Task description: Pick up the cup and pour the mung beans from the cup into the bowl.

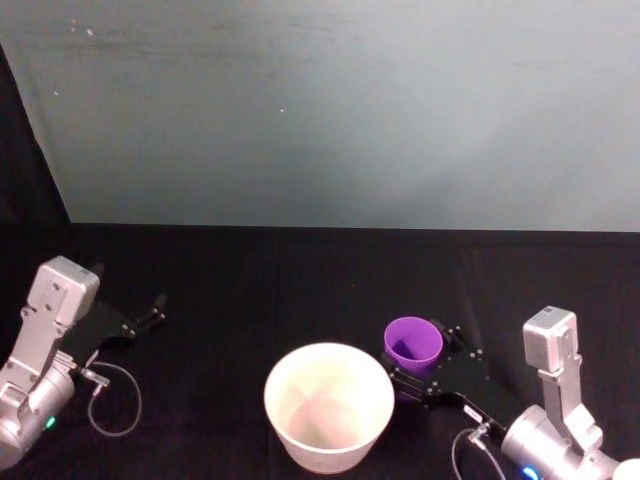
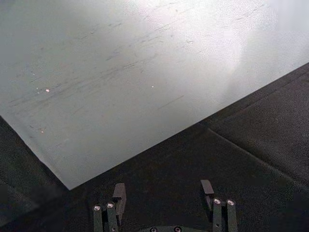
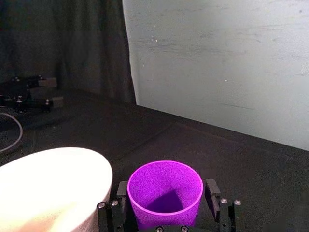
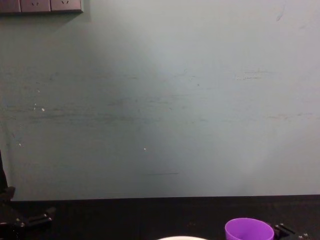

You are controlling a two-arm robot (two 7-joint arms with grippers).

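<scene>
The purple cup (image 1: 413, 343) stands upright just right of the white bowl (image 1: 329, 447), close to its rim. My right gripper (image 1: 421, 352) is open around the cup, one finger on each side of its wall. In the right wrist view the cup (image 3: 164, 193) sits between the fingers (image 3: 211, 192), with the bowl (image 3: 48, 183) beside it. What shows of the cup's inside is purple; the mung beans are out of view. The cup's rim (image 4: 249, 229) and a sliver of the bowl (image 4: 182, 238) show in the chest view. My left gripper (image 1: 156, 306) rests open at the far left, holding nothing.
A black cloth (image 1: 300, 290) covers the table, and a grey-green wall (image 1: 330, 110) rises behind it. A thin cable loop (image 1: 115, 405) lies by the left arm. Between the left gripper and the bowl there is bare cloth.
</scene>
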